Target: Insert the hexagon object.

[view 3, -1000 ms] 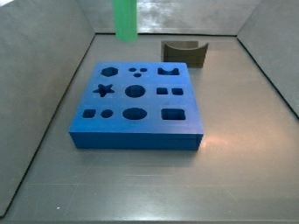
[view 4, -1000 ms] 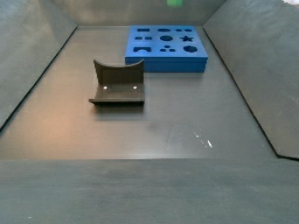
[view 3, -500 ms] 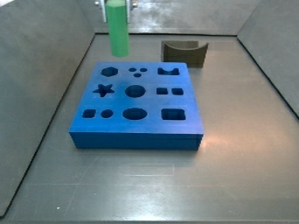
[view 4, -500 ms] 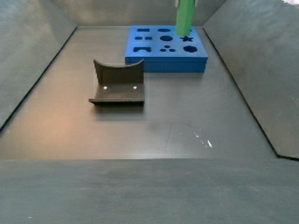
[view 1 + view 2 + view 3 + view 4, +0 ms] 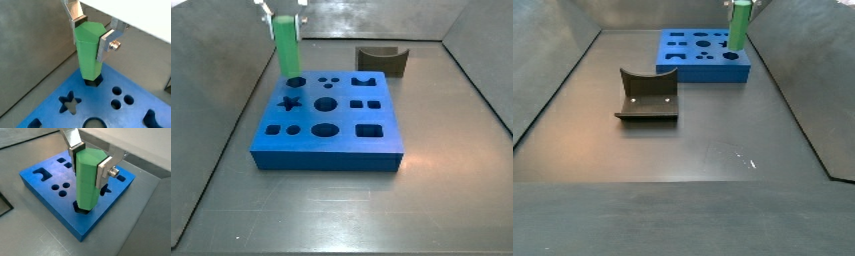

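Note:
My gripper (image 5: pixel 92 32) is shut on the hexagon object (image 5: pixel 90 57), a tall bright green peg held upright between the silver fingers (image 5: pixel 107 44). It hangs over the blue block (image 5: pixel 90 102) with shaped holes. The peg's lower end is just above the hexagonal hole (image 5: pixel 92 81) near a block corner. Both wrist views show this grip (image 5: pixel 91 162) and the peg (image 5: pixel 87 188). In the side views the peg (image 5: pixel 287 45) (image 5: pixel 740 25) stands at the block's (image 5: pixel 325 150) (image 5: pixel 687 72) corner by the wall.
A dark grey curved block (image 5: pixel 382 60) (image 5: pixel 647 95) lies on the floor apart from the blue block. Grey walls enclose the floor, and one wall rises close beside the peg (image 5: pixel 225 60). Other holes include a star (image 5: pixel 289 101) and circles.
The gripper has carried the green peg down and sideways from above the back wall to the block's corner. Its lower end is now just above the hexagonal hole.

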